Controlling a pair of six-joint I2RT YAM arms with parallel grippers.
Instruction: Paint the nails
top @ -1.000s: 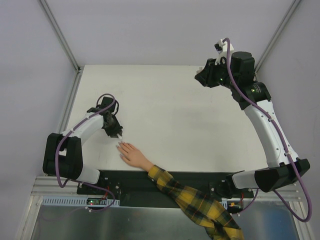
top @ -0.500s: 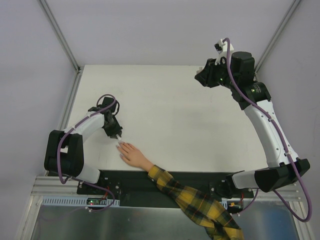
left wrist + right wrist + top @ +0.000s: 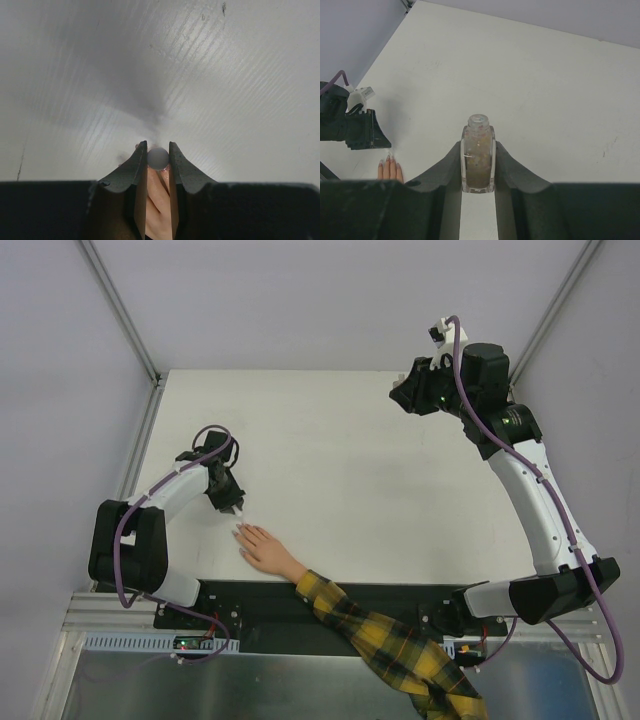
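two black-and-white arms reach over one matte white tabletop point(image 3: 350, 490), whose surface shows fine parallel ribbing in the left wrist view. the left end effector point(image 3: 236, 506) hangs low at the near left. its two dark, wedge-shaped fingers are pressed in on one small round cap point(image 3: 158, 157), pale grey and smooth, with only the cap's width between them. directly below that cap, in the slot between the fingers, flesh-coloured fingers of the one mannequin hand point(image 3: 262, 548) show.

the hand lies flat on the tabletop, smooth and plastic-looking, its fingers pointing toward the far left. one sleeve point(image 3: 390, 640) of soft yellow-and-dark plaid cloth runs from its wrist off the near edge. the nails point(image 3: 388, 158) are tiny pale lavender-grey tips at the ends of those fingers, just beside the tip of the left end effector. from above they are too small to count, and i cannot tell whether anything touches them.

the right end effector point(image 3: 478, 145) is held over the far right of the tabletop, well apart from the hand. its two dark curved fingers clamp one small glass bottle point(image 3: 479, 160) by its flat sides. the bottle is clear and square-shouldered with a round open neck, and it is filled with a beige liquid flecked with pinkish specks.
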